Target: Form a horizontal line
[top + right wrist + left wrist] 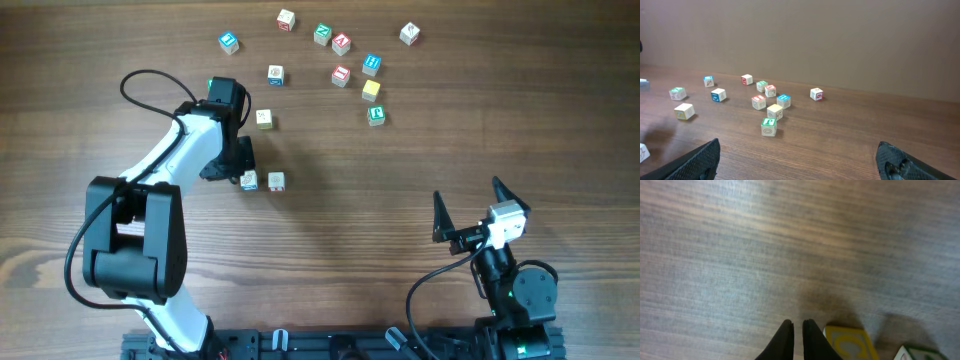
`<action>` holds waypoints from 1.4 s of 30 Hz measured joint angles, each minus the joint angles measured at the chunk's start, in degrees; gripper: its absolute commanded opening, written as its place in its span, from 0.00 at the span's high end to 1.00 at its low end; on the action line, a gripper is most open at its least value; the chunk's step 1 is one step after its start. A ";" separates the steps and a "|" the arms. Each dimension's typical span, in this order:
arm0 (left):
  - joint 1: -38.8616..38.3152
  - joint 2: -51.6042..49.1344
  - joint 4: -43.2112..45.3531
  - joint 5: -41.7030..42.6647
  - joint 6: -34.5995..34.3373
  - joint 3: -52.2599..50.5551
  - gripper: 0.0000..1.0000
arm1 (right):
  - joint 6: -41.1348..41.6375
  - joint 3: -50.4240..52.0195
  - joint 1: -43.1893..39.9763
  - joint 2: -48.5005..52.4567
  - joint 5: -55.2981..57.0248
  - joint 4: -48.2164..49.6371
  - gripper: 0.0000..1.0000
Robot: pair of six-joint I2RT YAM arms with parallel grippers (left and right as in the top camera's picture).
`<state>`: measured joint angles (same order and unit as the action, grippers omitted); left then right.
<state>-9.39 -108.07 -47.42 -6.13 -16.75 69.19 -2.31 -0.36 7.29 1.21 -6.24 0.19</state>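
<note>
Two small wooden cubes lie side by side in a short row left of the table's middle: one [248,180] right at my left gripper and a whitish one [276,180] just to its right, with a slight gap between them. My left gripper [237,175] is low over the table and shut on nothing. In the left wrist view its fingertips [795,326] sit just left of a yellow-faced cube [850,344], with a green-edged cube [920,354] further right. My right gripper [467,190] is wide open and empty near the front right; it also shows in the right wrist view [797,155].
Several loose cubes are scattered at the back: a whitish one [263,119], a green one [376,114], a yellow one [370,90], a teal one [229,42], and others around [341,60]. The left arm's cable [140,80] loops over the left side.
</note>
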 measured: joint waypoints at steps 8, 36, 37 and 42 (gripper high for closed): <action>0.00 0.00 -0.42 6.05 -0.11 0.00 0.90 | 0.00 0.00 0.00 0.00 0.00 0.00 0.00; 0.00 0.00 -3.80 10.58 -0.15 0.00 0.95 | 0.00 0.00 0.00 0.00 0.00 0.00 0.00; 0.00 0.00 -3.80 10.58 -0.13 0.00 0.95 | 0.00 0.00 0.00 0.00 0.00 0.00 0.00; 0.00 0.00 -3.80 10.58 -0.15 0.00 0.95 | 0.00 0.00 0.00 0.00 0.00 0.00 0.00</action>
<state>-9.39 -108.07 -51.22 4.45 -16.91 69.19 -2.31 -0.36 7.29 1.21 -6.24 0.19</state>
